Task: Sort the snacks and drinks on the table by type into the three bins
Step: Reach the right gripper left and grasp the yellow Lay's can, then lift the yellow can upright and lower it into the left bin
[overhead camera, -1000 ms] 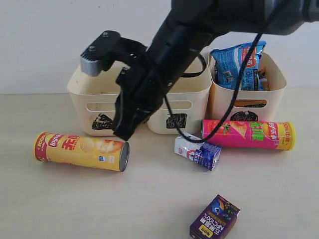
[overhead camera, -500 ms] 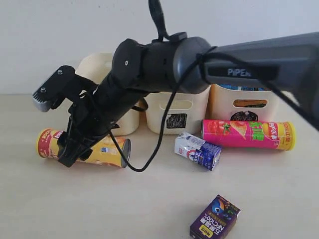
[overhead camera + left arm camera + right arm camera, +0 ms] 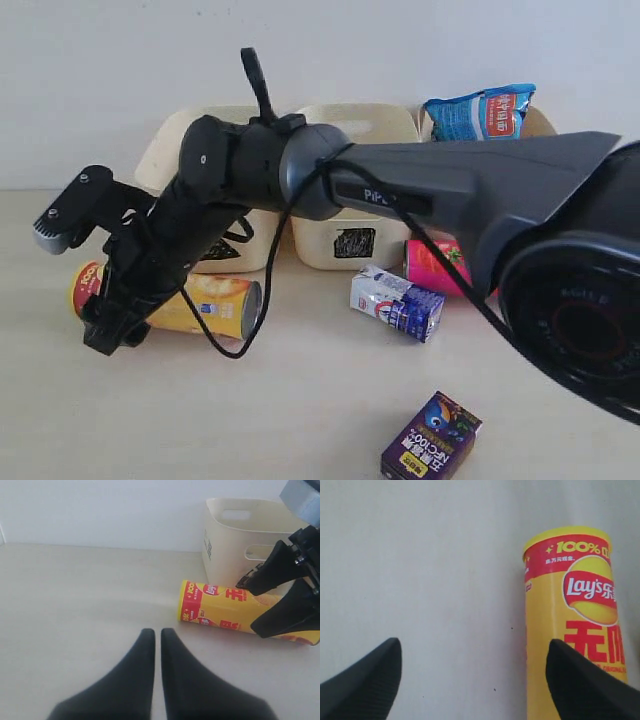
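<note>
Right claw (image 3: 108, 322) now low, yellow tube (image 3: 215, 298) off-centre

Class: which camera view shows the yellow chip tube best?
Left wrist view: the yellow chip tube shows nearly full-length, only its far end behind the right pincer. Right wrist view crops it to one end. Exterior view: the arm crosses its middle.

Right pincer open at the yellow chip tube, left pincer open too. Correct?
Not quite. The left pincer is shut, with its fingers closed together, as the left wrist view shows. The right pincer is indeed open at the yellow chip tube.
</note>
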`<state>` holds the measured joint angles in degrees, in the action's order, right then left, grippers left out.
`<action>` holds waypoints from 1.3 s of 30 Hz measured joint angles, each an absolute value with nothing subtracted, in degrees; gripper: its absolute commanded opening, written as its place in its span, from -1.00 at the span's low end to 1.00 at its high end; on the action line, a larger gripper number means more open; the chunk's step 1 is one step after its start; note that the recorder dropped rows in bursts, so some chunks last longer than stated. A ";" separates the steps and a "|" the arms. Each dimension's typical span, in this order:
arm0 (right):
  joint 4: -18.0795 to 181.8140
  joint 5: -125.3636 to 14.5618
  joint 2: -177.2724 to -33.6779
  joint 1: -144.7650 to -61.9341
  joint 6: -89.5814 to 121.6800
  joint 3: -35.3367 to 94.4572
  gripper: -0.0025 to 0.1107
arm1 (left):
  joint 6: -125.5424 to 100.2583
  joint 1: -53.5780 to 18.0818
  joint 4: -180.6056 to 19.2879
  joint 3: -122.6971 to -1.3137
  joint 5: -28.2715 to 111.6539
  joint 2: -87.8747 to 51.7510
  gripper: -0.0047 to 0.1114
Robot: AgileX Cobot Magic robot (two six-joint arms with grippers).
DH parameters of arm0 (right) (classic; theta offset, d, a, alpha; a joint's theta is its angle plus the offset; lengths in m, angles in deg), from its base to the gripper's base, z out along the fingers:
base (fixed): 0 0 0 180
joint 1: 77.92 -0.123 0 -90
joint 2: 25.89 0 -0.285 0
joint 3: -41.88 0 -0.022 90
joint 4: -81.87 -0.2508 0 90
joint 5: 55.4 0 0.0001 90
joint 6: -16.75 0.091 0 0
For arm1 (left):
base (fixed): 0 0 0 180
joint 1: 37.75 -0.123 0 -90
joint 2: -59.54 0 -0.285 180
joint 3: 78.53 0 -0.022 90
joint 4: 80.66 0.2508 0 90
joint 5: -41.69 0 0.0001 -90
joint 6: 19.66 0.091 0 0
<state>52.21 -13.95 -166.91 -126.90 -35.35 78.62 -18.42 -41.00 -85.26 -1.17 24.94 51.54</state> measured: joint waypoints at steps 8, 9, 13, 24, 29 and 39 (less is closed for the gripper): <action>55.02 -18.24 -168.34 -127.15 -36.34 78.81 0.30 | -18.42 -41.00 -85.26 -1.17 24.94 51.54 -0.85; 55.56 -18.79 -168.61 -127.15 -36.34 78.81 0.30 | -18.42 -41.00 -85.26 -1.17 24.94 51.54 -0.85; 56.37 -20.02 -170.15 -127.15 -36.48 78.81 0.30 | -18.42 -41.00 -85.26 -1.17 24.94 51.54 -0.85; 59.33 -22.42 -171.41 -127.15 -36.63 79.28 0.30 | -18.42 -41.00 -85.26 -1.17 24.94 51.54 -0.85; 64.31 -23.85 -171.92 -127.15 -36.51 79.46 0.30 | -18.42 -41.00 -85.26 -1.17 24.94 51.54 -0.85; 71.77 -25.37 -172.78 -126.66 -31.59 79.46 0.30 | -18.42 -41.00 -85.26 -1.17 24.94 51.54 -0.85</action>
